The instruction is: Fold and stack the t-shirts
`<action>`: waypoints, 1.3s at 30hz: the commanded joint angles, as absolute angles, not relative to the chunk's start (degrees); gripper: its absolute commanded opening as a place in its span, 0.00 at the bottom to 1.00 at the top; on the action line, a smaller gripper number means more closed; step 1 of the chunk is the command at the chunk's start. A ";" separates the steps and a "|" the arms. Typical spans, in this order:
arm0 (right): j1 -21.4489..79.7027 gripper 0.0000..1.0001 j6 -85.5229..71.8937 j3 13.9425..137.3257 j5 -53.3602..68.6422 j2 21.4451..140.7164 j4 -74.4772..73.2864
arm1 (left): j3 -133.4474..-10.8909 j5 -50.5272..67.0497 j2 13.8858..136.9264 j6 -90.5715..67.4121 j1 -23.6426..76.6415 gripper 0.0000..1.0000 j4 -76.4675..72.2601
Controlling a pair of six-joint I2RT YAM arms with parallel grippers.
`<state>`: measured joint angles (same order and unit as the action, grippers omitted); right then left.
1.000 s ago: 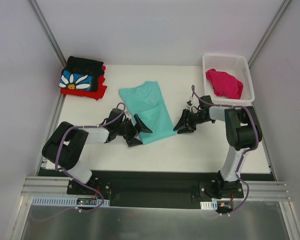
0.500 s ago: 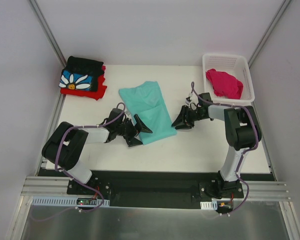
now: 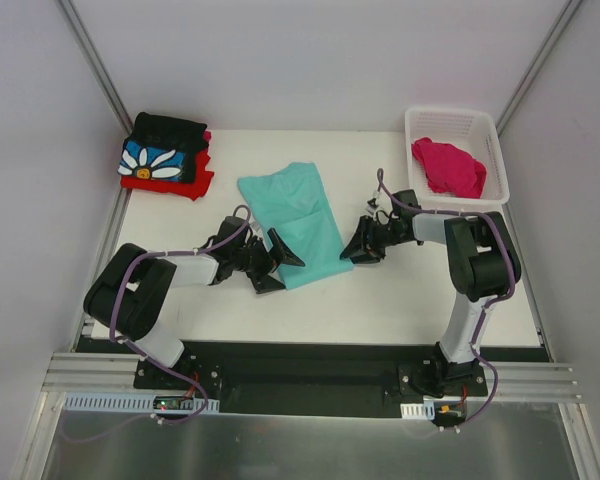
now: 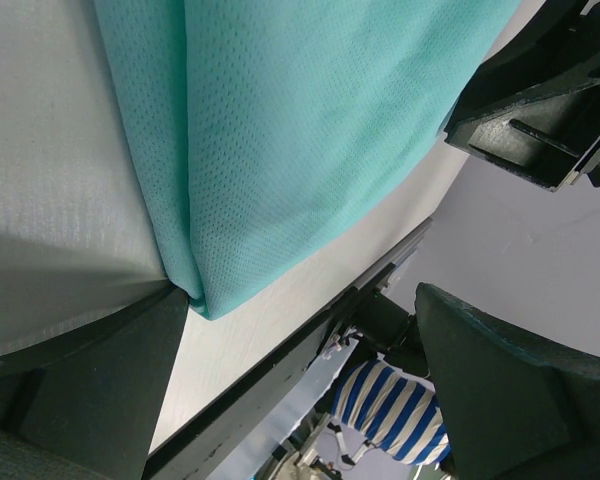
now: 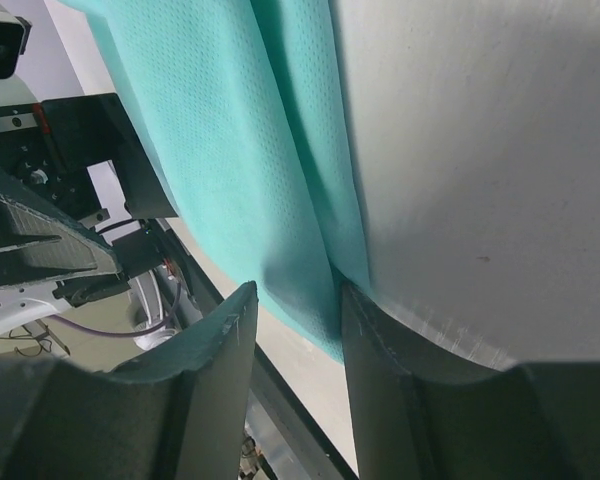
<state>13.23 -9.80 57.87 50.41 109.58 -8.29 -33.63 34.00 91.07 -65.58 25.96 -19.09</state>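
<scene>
Right gripper (image 5: 296, 300) stands narrow but not closed, with the near right hem of the mint-teal t-shirt (image 3: 295, 215) in its gap. Left gripper (image 4: 302, 300) gapes wide around the near left corner. The shirt lies flat mid-surface (image 3: 400, 300), between the two. Best to pinch both corners together, catching every layer, then lift evenly toward the far hem so the fold lands square.

Red t-shirt (image 3: 194, 185) mostly hidden under black daisy t-shirt (image 3: 162, 150), only its edges showing; mint-teal t-shirt (image 4: 310, 130) cut off by the frame edge in both wrist views
</scene>
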 commanded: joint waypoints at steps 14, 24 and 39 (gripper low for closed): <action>12.74 0.37 -7.12 55.11 51.15 109.51 -8.97 | -33.31 31.55 91.14 -63.46 26.72 0.99 -14.50; 13.44 0.08 -8.79 56.25 51.59 108.72 -8.44 | -33.14 31.64 91.05 -63.63 26.72 0.99 -14.50; 14.33 0.04 -10.20 68.54 51.33 107.93 -15.47 | -29.53 31.73 88.86 -64.78 27.51 0.99 -14.50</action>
